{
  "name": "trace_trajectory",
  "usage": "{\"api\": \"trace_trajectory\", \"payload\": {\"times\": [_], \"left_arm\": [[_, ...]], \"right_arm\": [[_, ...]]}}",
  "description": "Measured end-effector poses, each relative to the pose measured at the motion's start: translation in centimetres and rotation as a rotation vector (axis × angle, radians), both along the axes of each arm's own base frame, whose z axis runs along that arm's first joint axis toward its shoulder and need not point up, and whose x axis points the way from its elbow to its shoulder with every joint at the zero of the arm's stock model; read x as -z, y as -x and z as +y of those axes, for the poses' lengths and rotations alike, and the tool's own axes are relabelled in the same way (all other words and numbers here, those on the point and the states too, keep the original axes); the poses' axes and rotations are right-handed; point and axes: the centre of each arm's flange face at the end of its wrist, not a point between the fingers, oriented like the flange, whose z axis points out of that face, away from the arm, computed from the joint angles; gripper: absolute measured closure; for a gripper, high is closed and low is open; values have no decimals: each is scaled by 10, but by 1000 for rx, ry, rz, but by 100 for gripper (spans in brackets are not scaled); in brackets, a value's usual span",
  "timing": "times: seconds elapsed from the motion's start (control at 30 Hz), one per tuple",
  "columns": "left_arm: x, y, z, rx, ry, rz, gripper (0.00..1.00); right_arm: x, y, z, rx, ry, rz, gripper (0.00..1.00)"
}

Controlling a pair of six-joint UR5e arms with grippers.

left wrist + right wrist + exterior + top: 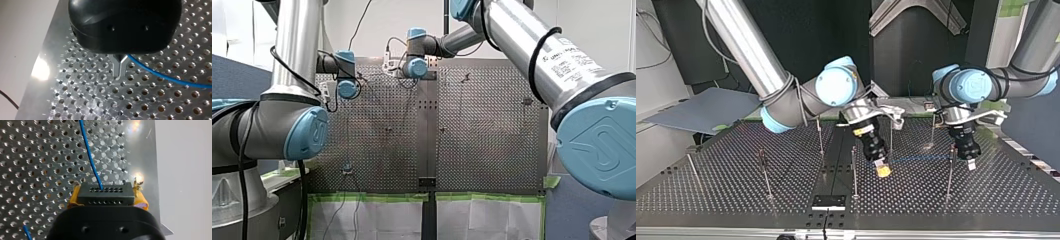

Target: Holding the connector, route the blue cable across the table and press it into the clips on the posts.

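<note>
Right tool (pixel 881 169) clamps black perforated connector (pixel 104 191); thin blue cable (pixel 918 159) runs sideways to left tool (pixel 119 70), closed on it.

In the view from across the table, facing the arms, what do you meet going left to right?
grey board → black plate → my right gripper, shut on the connector → blue cable → my left gripper

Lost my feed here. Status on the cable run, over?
Right gripper shut on connector. Left gripper shut on blue cable, which is stretched between them. Post stands close by left gripper; cannot tell if any clip is seated.
</note>
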Motion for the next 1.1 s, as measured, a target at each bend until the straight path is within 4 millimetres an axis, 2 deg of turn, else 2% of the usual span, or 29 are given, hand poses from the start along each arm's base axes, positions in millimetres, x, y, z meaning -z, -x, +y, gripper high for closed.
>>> {"api": "trace_trajectory", "payload": {"times": [0.37,0.4,0.43,0.47,0.5,0.53,0.57,0.63,0.67,0.7,0.9,1.1], "left_arm": [[1,-4,14,12,63,-21,100],[1,-3,14,12,72,-18,93],[2,-2,14,10,83,-13,78],[3,-2,15,9,92,-8,78],[4,-1,15,8,100,-4,52],[5,0,16,6,111,1,31],[5,1,16,3,120,6,31],[6,3,17,-7,142,15,4],[7,4,18,-12,151,18,4],[7,5,19,-18,159,21,0],[3,13,16,-28,196,37,0],[-3,27,4,22,229,62,0]], "right_arm": [[-4,1,-2,3,-1,0,100],[-4,1,-1,2,-2,2,100],[-4,1,0,1,-3,3,100],[-4,1,0,1,-4,5,100],[-4,0,1,1,-6,6,100],[-3,0,2,0,-7,7,100],[-3,0,2,0,-9,8,100],[-2,0,3,1,-12,11,100],[-2,0,4,1,-13,12,100],[-2,-1,4,0,-14,13,100],[3,-1,5,7,-24,23,100],[17,0,5,18,-42,43,100]]}}
